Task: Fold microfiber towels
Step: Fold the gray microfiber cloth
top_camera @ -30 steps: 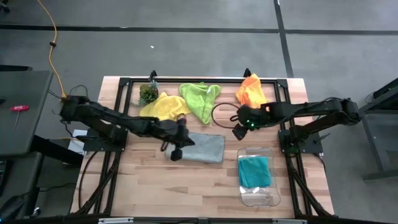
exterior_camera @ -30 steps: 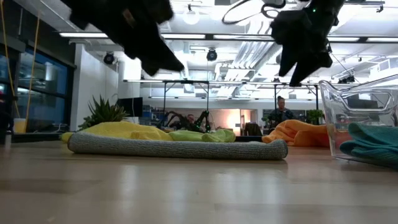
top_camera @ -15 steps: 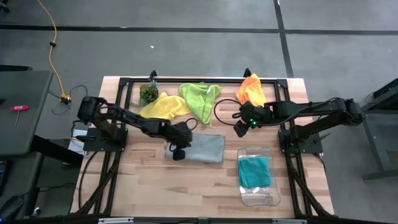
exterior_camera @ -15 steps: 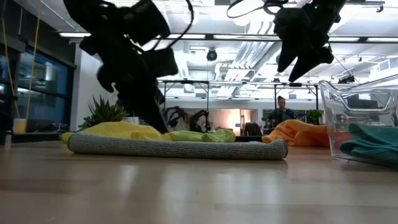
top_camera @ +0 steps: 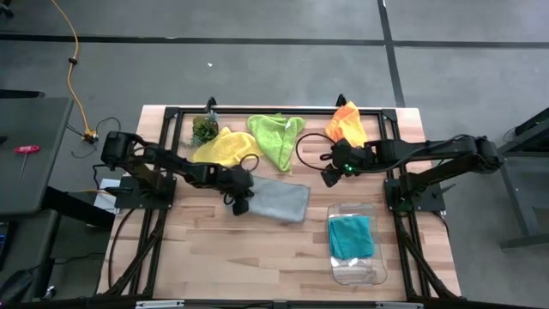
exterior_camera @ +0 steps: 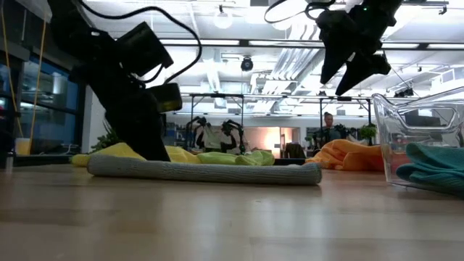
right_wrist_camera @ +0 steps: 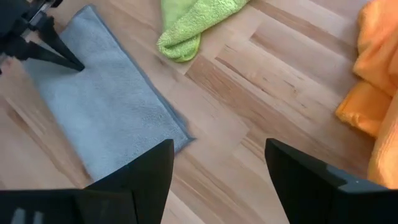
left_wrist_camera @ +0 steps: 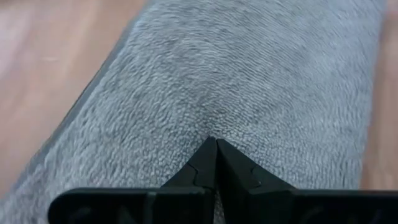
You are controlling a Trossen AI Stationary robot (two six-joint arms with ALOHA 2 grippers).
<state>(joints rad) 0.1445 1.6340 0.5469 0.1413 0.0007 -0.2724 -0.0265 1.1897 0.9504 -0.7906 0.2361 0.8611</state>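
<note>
The grey towel (top_camera: 276,199) lies folded flat near the middle of the desk (top_camera: 214,257), its long edges running roughly left to right, a rounded fold showing along its near side in the low view. The left tool (top_camera: 241,204) rests on the towel's left end; in the left wrist view its fingers (left_wrist_camera: 214,165) are pressed together to a point with the nap puckered between their tips, so it is pinching the grey towel. The yellow towel (top_camera: 225,147) lies crumpled toward the desk's far edge, left of centre, with the lime green towel (top_camera: 276,137) just beside it to the right and a small dark-green plant-like clump (top_camera: 204,130) at its left. The orange towel (top_camera: 346,125) is bunched near the far right corner. The teal towel (top_camera: 352,237) sits folded inside a clear plastic bin (top_camera: 357,275) toward the near right corner. The right tool (top_camera: 328,178) hangs above the desk between the grey and orange towels, touching neither, its fingers (right_wrist_camera: 134,180) spread wide and holding nothing.
</note>
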